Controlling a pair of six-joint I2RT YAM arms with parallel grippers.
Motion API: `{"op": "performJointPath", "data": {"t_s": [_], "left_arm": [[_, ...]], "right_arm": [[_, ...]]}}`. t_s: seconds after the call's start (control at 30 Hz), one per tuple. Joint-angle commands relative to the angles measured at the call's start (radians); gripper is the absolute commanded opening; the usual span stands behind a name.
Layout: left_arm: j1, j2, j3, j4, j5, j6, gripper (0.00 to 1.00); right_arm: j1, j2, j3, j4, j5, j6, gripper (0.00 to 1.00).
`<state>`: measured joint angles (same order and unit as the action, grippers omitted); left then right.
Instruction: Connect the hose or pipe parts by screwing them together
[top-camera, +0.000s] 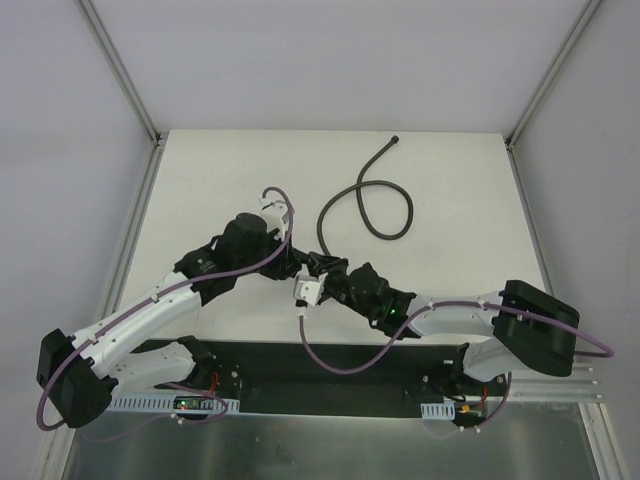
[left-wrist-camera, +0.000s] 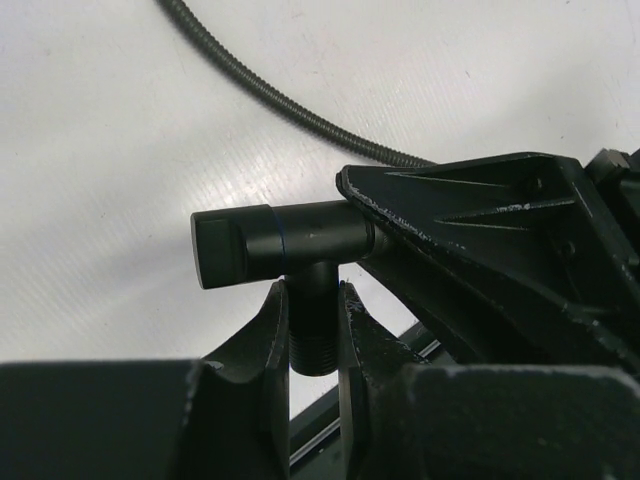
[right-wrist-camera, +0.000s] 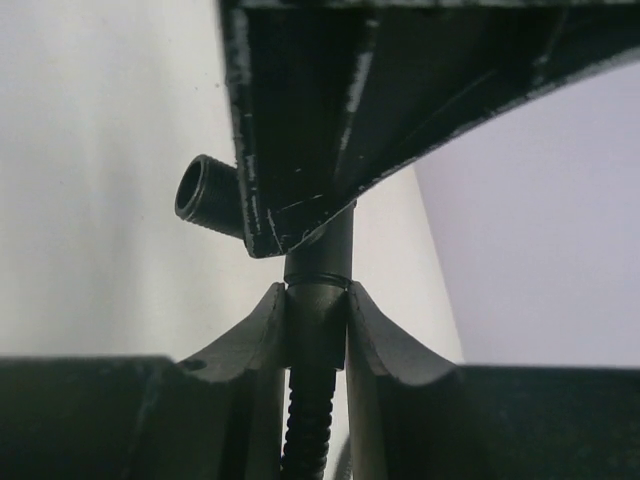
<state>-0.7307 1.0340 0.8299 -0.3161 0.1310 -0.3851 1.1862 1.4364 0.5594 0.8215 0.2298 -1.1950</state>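
Note:
The small black T-shaped fitting (left-wrist-camera: 300, 240) is held well above the white table. My left gripper (left-wrist-camera: 312, 296) is shut on its threaded stem. The dark-grey flexible hose (top-camera: 386, 234) loops across the table from its free knobbed end (top-camera: 395, 141) to the fitting. My right gripper (right-wrist-camera: 317, 302) is shut on the hose's end collar (right-wrist-camera: 318, 315), which butts in line against one arm of the fitting (right-wrist-camera: 322, 250). A bare threaded port (right-wrist-camera: 203, 193) of the fitting points left in the right wrist view. Both grippers meet at the table's middle (top-camera: 310, 266).
The white table (top-camera: 220, 180) is framed by aluminium posts (top-camera: 120, 70) at the back corners. A black base rail (top-camera: 320, 375) runs along the near edge. Purple cables (top-camera: 330, 360) trail from both arms.

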Motion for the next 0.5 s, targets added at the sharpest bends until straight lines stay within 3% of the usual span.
{"op": "performJointPath", "data": {"t_s": [0.0,0.17,0.47], "left_arm": [[-0.006,-0.081,-0.043,0.242,0.044,0.005,0.00],[-0.007,-0.126,-0.130,0.342,0.055,0.041,0.00],[-0.007,-0.150,-0.233,0.483,0.021,0.112,0.00]], "right_arm": [[-0.048,-0.063,0.054,-0.056,-0.171,0.262,0.01],[-0.128,-0.076,0.092,-0.122,-0.349,0.438,0.01],[-0.298,-0.041,0.105,-0.044,-0.659,0.837,0.01]]}}
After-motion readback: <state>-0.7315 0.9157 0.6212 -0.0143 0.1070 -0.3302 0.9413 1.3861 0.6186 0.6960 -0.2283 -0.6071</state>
